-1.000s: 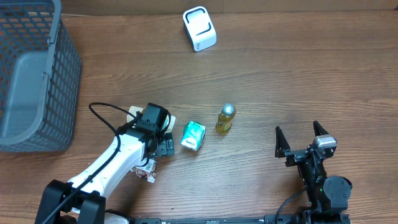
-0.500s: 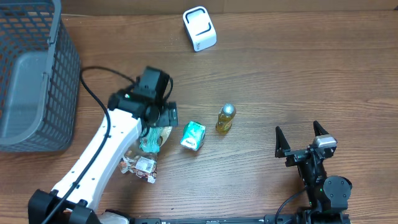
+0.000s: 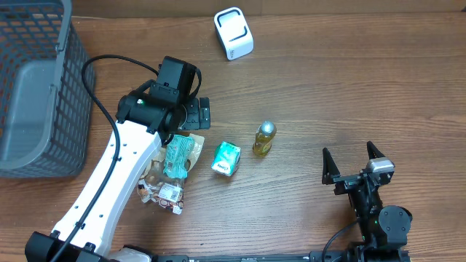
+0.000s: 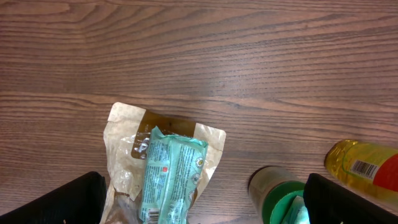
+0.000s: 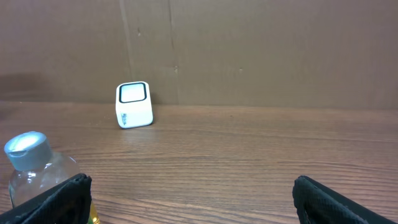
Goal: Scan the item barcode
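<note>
Near edge: right pincer (image 3: 349,155), jaws wide apart, empty. Mid-desk (image 3: 328,87): one packet pile (image 3: 175,164), one green carton (image 3: 226,158), one yellow bottle (image 3: 264,138), all unheld. The left pincer (image 3: 193,116), gaping and empty, has withdrawn farther, uncovering the packets. Far: one scanner (image 3: 234,33), one basket (image 3: 76,102).

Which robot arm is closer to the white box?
Left. The left gripper is in front of the white box, slightly left; the right gripper sits farther off, front right.

Print on the green carton (image 3: 226,158), bottle label (image 4: 368,167) and teal packet (image 4: 171,177) is too small to read.
</note>
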